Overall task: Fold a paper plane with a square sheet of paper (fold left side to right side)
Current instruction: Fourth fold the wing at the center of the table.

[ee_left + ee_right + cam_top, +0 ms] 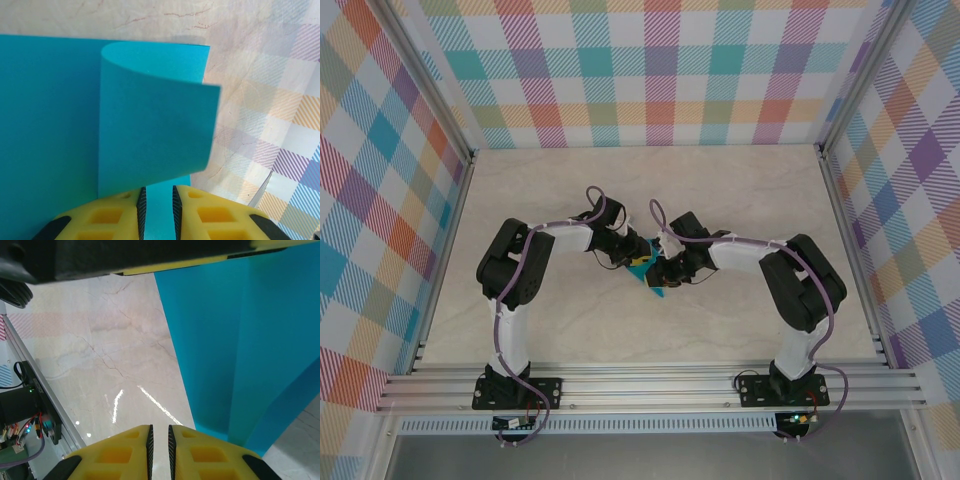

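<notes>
My right end effector (160, 427) is slightly open and empty over the pale marbled bench (110, 340), with the thin cyan-blue square sheet of paper (225, 340) lying flat just beside it. Farther out, my left end effector (158, 189) sits at the sheet's curled-over edge with its fingers almost together. I cannot tell whether they pinch it, but I judge this the arm placed to carry the fold across.

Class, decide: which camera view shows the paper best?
Left wrist: the paper, with its curled-over flap, is close and clear. Top external gives a small cyan patch between the arms; right wrist gives one part, cut by the frame.
</notes>
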{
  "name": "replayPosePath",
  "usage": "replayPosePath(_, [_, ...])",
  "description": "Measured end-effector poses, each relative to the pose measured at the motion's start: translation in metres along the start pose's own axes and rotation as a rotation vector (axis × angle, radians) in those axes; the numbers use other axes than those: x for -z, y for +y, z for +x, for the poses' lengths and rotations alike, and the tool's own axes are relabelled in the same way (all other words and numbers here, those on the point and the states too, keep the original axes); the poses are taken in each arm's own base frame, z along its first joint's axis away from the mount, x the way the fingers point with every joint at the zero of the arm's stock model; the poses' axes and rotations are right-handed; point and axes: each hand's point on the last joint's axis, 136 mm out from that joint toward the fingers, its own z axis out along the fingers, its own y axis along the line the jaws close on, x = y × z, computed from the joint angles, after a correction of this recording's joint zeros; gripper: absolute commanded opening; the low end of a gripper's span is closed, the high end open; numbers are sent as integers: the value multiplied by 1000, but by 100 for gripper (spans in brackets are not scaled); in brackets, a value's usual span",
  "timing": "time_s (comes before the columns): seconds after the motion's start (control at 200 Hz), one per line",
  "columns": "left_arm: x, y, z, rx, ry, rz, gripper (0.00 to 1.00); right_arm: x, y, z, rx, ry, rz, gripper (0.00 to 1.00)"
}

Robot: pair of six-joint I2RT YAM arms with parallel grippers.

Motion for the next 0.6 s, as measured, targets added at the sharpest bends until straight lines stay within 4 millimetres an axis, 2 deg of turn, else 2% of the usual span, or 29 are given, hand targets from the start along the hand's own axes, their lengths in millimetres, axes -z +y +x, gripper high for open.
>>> replayPosePath(0.6, [0, 0, 0, 0, 0, 0, 23, -8, -16, 9, -33, 28, 36, 17])
